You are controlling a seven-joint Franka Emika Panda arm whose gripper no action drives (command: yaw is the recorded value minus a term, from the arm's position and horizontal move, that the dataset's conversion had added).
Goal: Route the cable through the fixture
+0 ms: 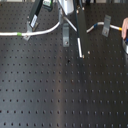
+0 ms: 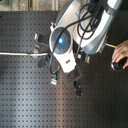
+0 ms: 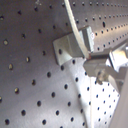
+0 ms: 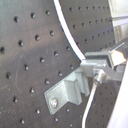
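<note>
The white cable (image 1: 42,31) lies along the far side of the black board, with its green band (image 1: 19,34) near the first exterior view's left. It rises to my gripper (image 1: 64,22), which is shut on it just above a small metal fixture (image 1: 65,39). Both wrist views show the cable (image 3: 75,30) running to my fingertips (image 3: 102,62) beside the fixture (image 3: 67,47), and likewise the cable (image 4: 67,35), gripper (image 4: 97,69) and fixture (image 4: 67,90). The cable's far stretch (image 1: 97,25) ends in yellow-blue marking (image 1: 121,29). In the second exterior view the arm (image 2: 62,42) hides the gripper.
Two more metal brackets stand at the back left (image 1: 33,22) and back right (image 1: 106,27). A straight white-tipped part of my arm hangs beside the fixture. A person's hand (image 1: 125,25) is at the first exterior view's right edge and also shows in the second exterior view (image 2: 120,52).
</note>
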